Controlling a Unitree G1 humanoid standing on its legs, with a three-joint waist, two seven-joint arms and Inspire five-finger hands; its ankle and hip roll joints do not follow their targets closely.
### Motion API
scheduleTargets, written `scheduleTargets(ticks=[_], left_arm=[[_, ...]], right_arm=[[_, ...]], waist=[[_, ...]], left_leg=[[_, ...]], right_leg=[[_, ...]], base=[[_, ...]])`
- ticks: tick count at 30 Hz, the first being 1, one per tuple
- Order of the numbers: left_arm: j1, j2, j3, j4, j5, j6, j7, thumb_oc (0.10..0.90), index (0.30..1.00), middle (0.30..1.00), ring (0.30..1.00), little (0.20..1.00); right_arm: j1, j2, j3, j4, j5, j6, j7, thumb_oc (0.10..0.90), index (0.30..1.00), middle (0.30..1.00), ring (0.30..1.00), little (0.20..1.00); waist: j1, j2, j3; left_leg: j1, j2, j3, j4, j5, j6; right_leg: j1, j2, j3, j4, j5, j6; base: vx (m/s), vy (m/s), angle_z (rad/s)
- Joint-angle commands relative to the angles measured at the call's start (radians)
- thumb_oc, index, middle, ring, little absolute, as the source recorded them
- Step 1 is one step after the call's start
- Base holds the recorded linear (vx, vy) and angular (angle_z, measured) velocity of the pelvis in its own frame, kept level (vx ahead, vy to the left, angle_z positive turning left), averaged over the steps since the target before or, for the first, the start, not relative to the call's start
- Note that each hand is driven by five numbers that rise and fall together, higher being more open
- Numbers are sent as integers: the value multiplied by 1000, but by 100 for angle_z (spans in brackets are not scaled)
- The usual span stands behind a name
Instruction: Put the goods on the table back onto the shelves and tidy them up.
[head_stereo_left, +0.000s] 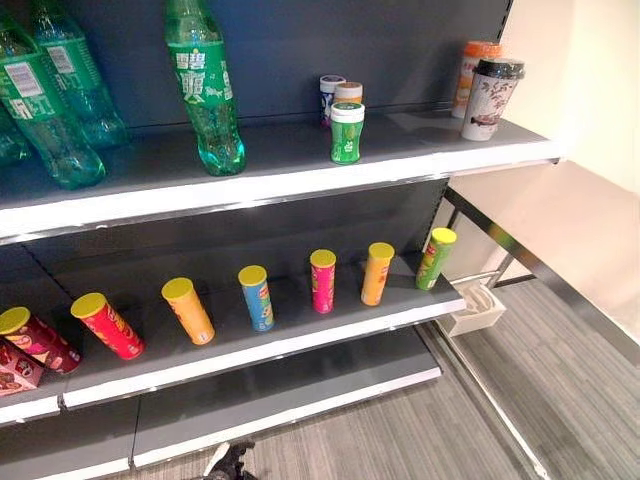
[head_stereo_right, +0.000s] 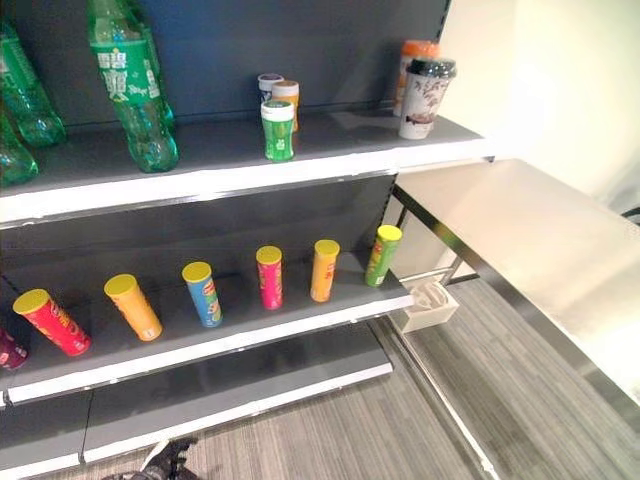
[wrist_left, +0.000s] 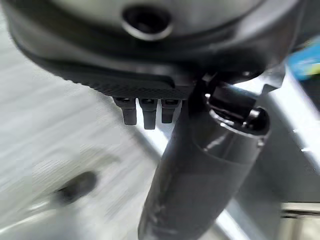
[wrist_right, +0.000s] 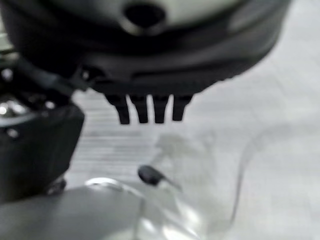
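Left hand (wrist_left: 150, 90) blurred; blue can (head_stereo_left: 15, 370) cut off.

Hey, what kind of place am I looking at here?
Most likely a shop aisle, or a mock-up of one: a dark shelf unit with green bottles and cups on the upper shelf, a row of chip cans below, and a steel table beside it.
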Motion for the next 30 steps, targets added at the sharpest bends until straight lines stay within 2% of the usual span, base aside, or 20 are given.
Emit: scheduleTargets(ticks=[1, 5, 9, 14, 17, 21, 25, 29, 30], left_arm=[[-116, 46, 8, -75, 30, -99, 51, 800, 900, 900, 900, 900], [-156, 49, -33, -133, 38, -104, 26, 800, 900, 900, 900, 900], [-185, 41, -67, -180, 45, -104, 11, 800, 900, 900, 900, 900], [-252, 51, -115, -325, 15, -113, -12, 800, 900, 900, 900, 900], [-272, 55, -132, -356, 12, -114, -18, 800, 900, 900, 900, 900], [-339, 60, -184, -417, 3, -115, -53, 800, 900, 900, 900, 900], [-369, 89, -186, -499, -24, -126, -68, 800, 900, 900, 900, 900], [-365, 115, -171, -538, -19, -130, -71, 800, 900, 900, 900, 900], [-329, 171, -127, -625, -18, -143, -82, 800, 900, 900, 900, 900]], right_arm=[[-59, 31, -3, 16, -26, -32, -35, 800, 900, 900, 900, 900], [-62, 35, 50, -5, -89, -24, -23, 800, 900, 900, 900, 900], [-59, 32, 44, 7, -92, -19, -19, 800, 900, 900, 900, 900], [-55, 11, 38, 13, -110, -5, -9, 800, 900, 900, 900, 900], [-41, 13, 35, 9, -102, -6, -3, 800, 900, 900, 900, 900], [-7, 31, 4, 16, -38, -10, 21, 800, 900, 900, 900, 900], [-13, 45, 17, 3, -27, -11, 28, 800, 900, 900, 900, 900], [-16, 40, 40, -23, -46, -11, 34, 800, 900, 900, 900, 900], [-28, 26, 73, -76, -90, -8, 38, 800, 900, 900, 900, 900]], waist=[[5, -35, 27], [-8, -34, 20], [-22, -34, 18], [-37, -39, 22], [-35, -41, 25], [-10, -43, 37], [6, -47, 32], [5, -50, 30], [-6, -52, 25]], left_leg=[[9, -24, 13, 7, -86, -17], [12, -18, 18, 7, -89, -18], [20, -15, 24, 7, -93, -18], [16, -16, 21, 7, -95, -15], [8, -18, 14, 7, -94, -13], [-16, -24, -6, 7, -86, -11], [-19, -26, -13, 7, -86, -13], [-13, -26, -10, 7, -86, -14], [0, -21, 6, 7, -90, -15]], right_leg=[[43, -23, 21, 11, -73, 25], [43, -19, 25, 9, -74, 24], [43, -16, 32, 11, -75, 24], [37, -15, 35, 20, -76, 27], [35, -18, 26, 21, -77, 30], [23, -21, 2, 28, -77, 33], [26, -23, -9, 28, -77, 31], [28, -22, -5, 29, -78, 29], [31, -20, 9, 27, -78, 27]], base=[[-15, -12, 8], [-4, -3, 1], [16, 4, -5], [2, 5, -3], [-6, 2, 3], [-23, 17, 13], [1, 5, 26], [8, 2, 4], [29, -5, -24]])
